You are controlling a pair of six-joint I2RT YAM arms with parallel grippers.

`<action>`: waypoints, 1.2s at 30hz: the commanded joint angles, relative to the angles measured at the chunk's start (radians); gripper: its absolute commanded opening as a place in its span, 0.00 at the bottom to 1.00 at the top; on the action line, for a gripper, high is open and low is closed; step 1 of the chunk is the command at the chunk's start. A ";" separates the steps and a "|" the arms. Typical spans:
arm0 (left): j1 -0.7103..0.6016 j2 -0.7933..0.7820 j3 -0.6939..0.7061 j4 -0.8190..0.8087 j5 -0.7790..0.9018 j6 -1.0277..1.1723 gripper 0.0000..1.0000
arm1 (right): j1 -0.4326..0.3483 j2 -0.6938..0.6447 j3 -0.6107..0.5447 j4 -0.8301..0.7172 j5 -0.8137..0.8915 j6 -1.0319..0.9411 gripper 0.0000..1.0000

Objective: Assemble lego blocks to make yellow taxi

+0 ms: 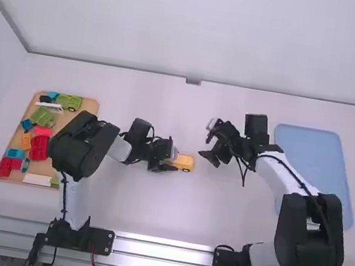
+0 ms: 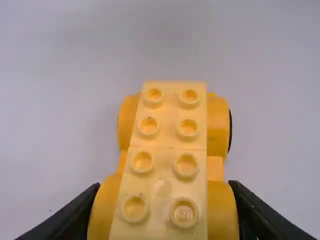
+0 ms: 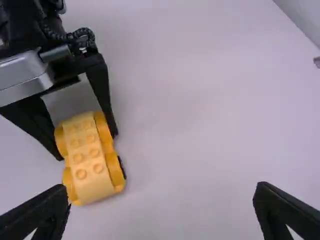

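Near the middle of a white table (image 1: 216, 227), a small yellow car (image 1: 185, 162) built of toy blocks is held by the left gripper (image 1: 162, 162). Its two fingers are clamped on the car's sides at one end, and the other end is left exposed, pointing toward the right arm's side in the high view. In the left wrist view, paler yellow bricks (image 2: 165, 160) are seen along the car's top, with round studs set in four rows of two and a seam crossing between the second and third rows. Rounded yellow fenders (image 2: 217, 125) are seen at both sides, and a dark wheel edge is partly visible beside one of them.

Just to the right of the car, the right gripper (image 1: 207, 140) is held with its fingers wide apart and nothing between them.

At the table's left side, a wooden tray (image 1: 93, 107) is filled with loose blocks in red (image 1: 38, 148), green (image 1: 69, 102), blue, white, orange and pink; it is partly hidden by the left arm. At the table's right side, a flat light-blue tray (image 1: 305, 160) is placed, partly covered by the right arm.
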 commanded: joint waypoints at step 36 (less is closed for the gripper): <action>0.122 -0.885 -0.003 -0.718 -0.591 -0.539 0.99 | 0.074 -0.002 0.008 0.117 0.123 0.074 0.98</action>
